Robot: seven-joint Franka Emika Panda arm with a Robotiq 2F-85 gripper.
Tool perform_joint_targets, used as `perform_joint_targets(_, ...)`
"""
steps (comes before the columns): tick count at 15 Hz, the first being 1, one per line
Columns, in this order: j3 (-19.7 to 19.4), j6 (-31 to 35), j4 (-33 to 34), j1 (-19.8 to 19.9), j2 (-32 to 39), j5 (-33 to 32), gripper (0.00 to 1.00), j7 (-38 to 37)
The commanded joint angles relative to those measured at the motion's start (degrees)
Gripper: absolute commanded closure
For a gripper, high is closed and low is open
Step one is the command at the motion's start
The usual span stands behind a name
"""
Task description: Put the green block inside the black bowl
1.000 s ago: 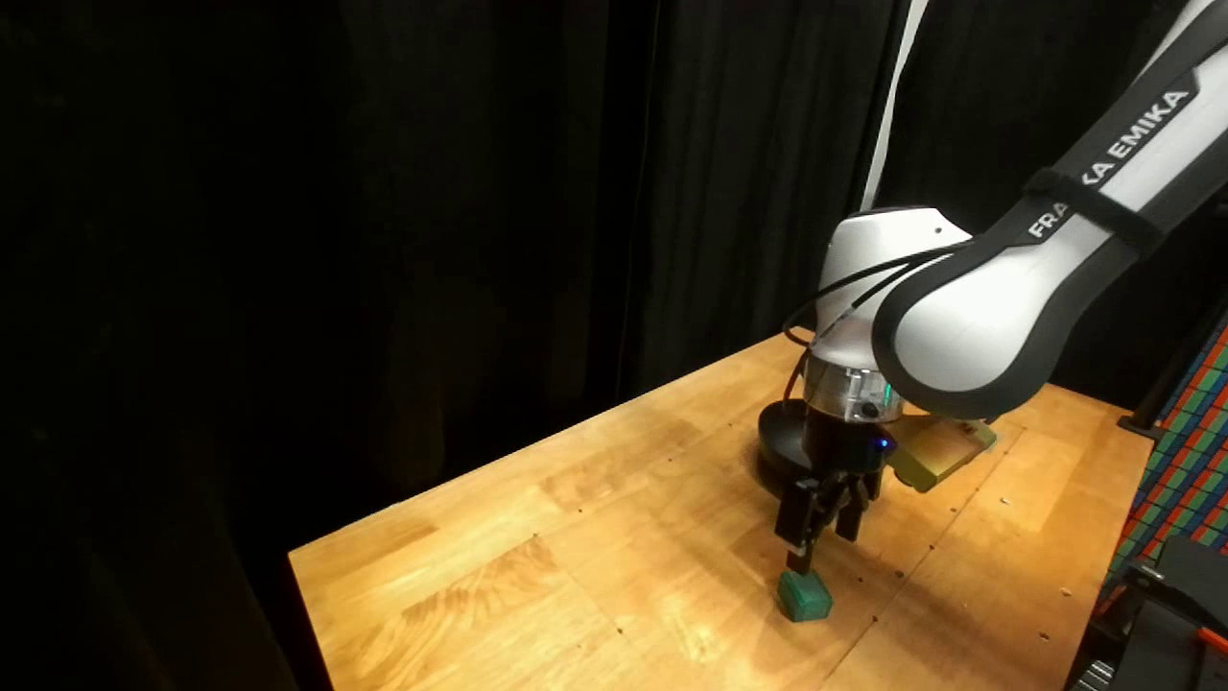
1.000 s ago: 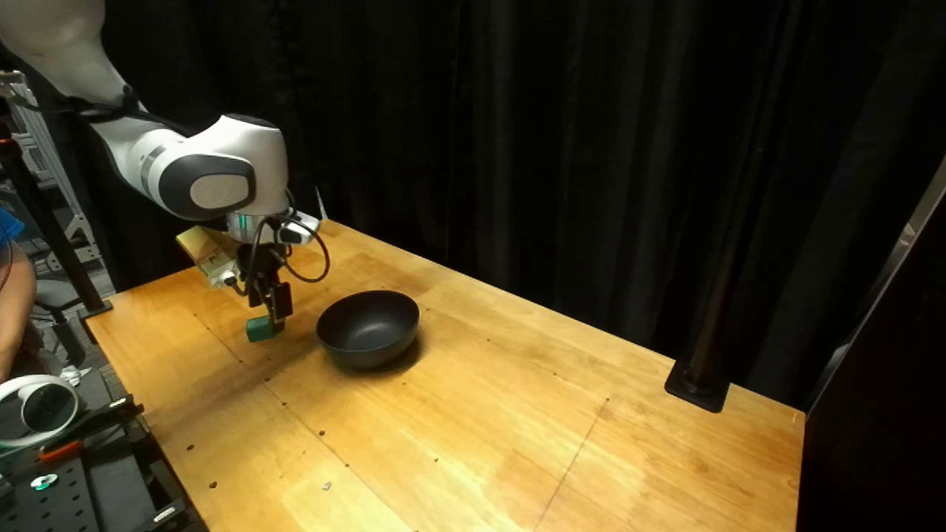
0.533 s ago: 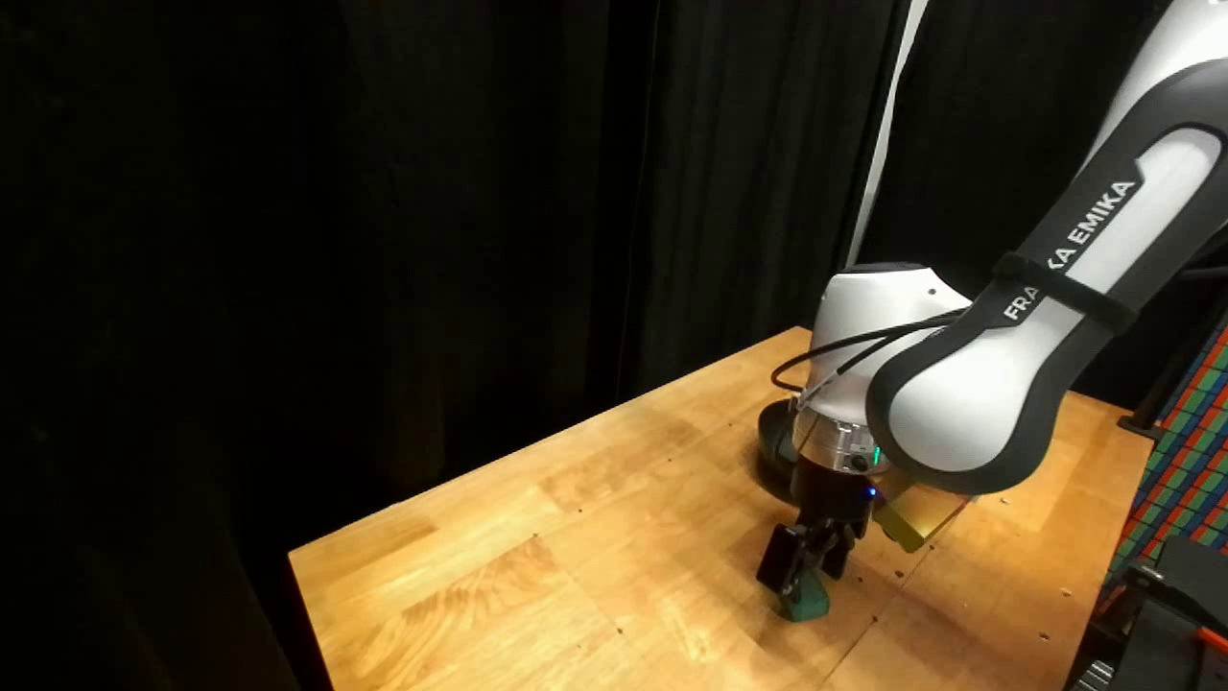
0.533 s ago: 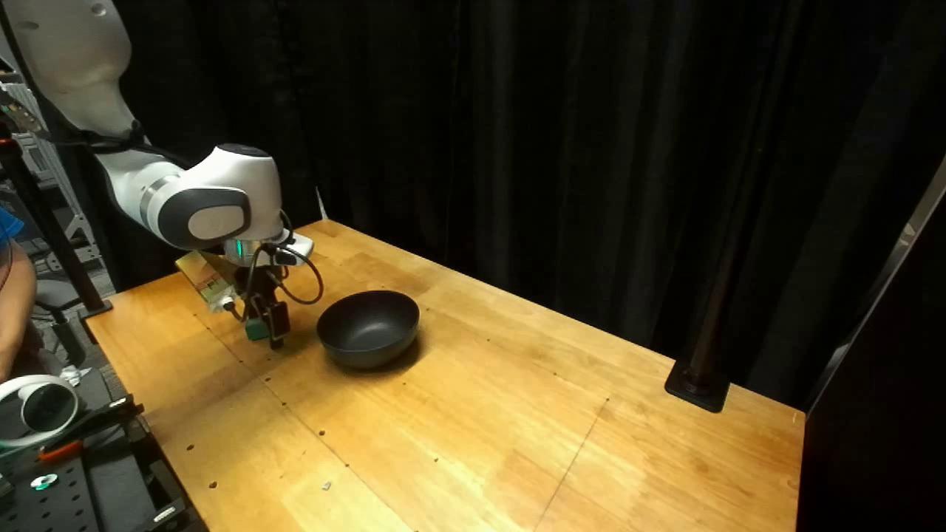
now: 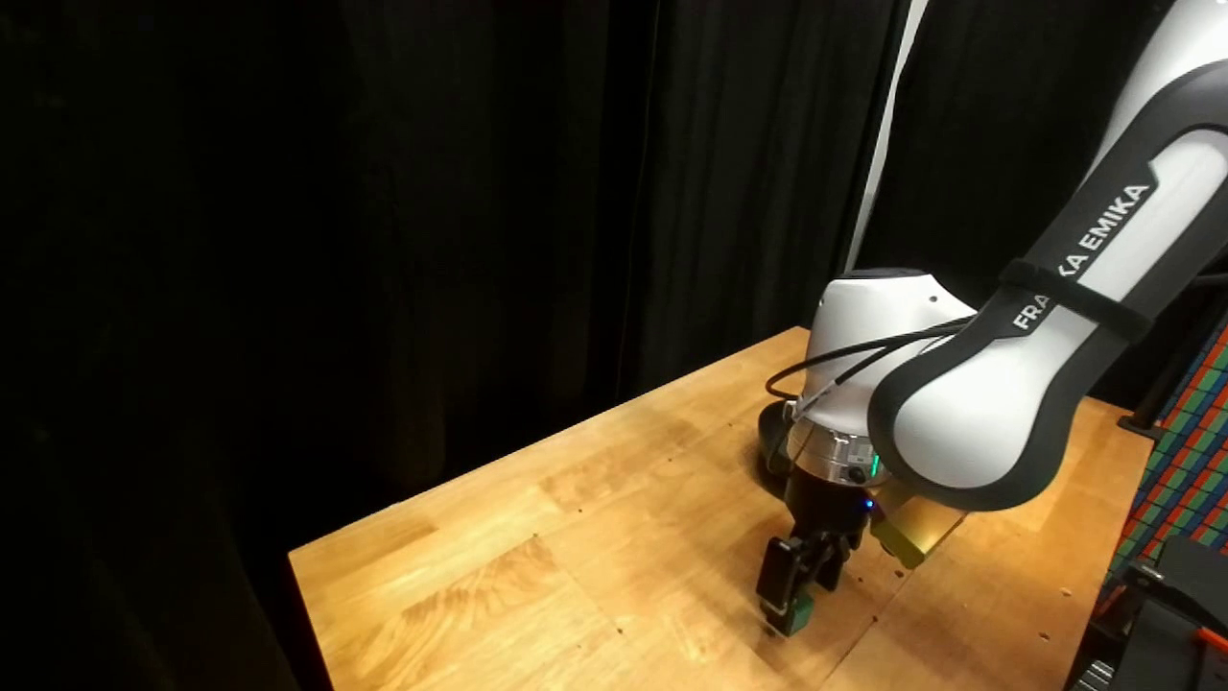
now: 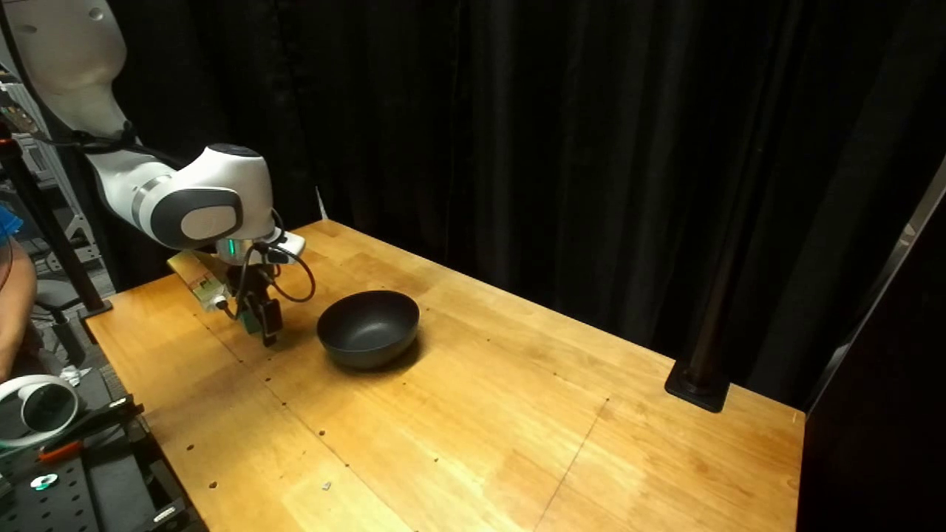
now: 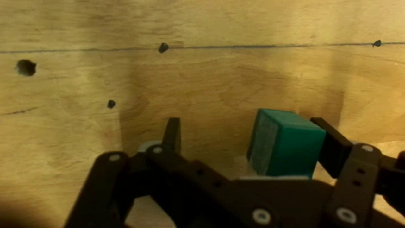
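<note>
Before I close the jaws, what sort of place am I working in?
Probably a robotics lab: a Franka arm reaches over a wooden table, with black curtains hung behind it in both exterior views.

My white-and-grey arm (image 5: 959, 427) is wearing "EMIKA" lettering (image 5: 1113, 217) and black cables (image 5: 887, 342); silvery screws (image 7: 261, 216) are dotting my black gripper (image 7: 248, 136).

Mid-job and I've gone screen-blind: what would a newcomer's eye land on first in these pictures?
Probably the vivid green block, right of centre in the wrist view, between the open jaws of the gripper and nearer the jaw at picture right. Next comes the white-and-black arm, slanting in from the upper right of an exterior view. Then the black bowl, on the wooden table right of the gripper in an exterior view.
</note>
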State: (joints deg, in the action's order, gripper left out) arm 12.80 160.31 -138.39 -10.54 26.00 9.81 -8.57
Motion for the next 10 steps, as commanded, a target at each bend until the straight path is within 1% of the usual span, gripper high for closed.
perform_joint_targets(1,0.3,1.7,-0.8,-1.1,-0.4,0.7,0.26,-1.0)
perform_joint_targets(2,0.1,1.8,-1.1,-1.3,-0.8,0.5,0.32,-1.5)
perform_joint_targets(3,0.0,1.5,-1.3,-1.4,-1.1,0.4,0.41,-1.6)
perform_joint_targets(4,-0.2,1.5,-1.6,-1.7,-1.6,0.2,0.48,-2.0)
perform_joint_targets(5,-0.2,1.5,-1.9,-1.9,-2.0,0.2,0.58,-2.2)
perform_joint_targets(7,-0.4,1.3,-2.7,-2.1,-3.7,0.1,0.72,-2.7)
perform_joint_targets(8,-0.8,1.0,-3.3,-2.5,-5.0,-0.3,0.81,-3.2)
perform_joint_targets(9,-1.3,0.4,-4.1,-2.8,-7.0,-0.8,0.87,-3.8)
perform_joint_targets(10,-2.3,-0.5,-5.3,-3.1,-10.0,-1.8,0.87,-4.3)
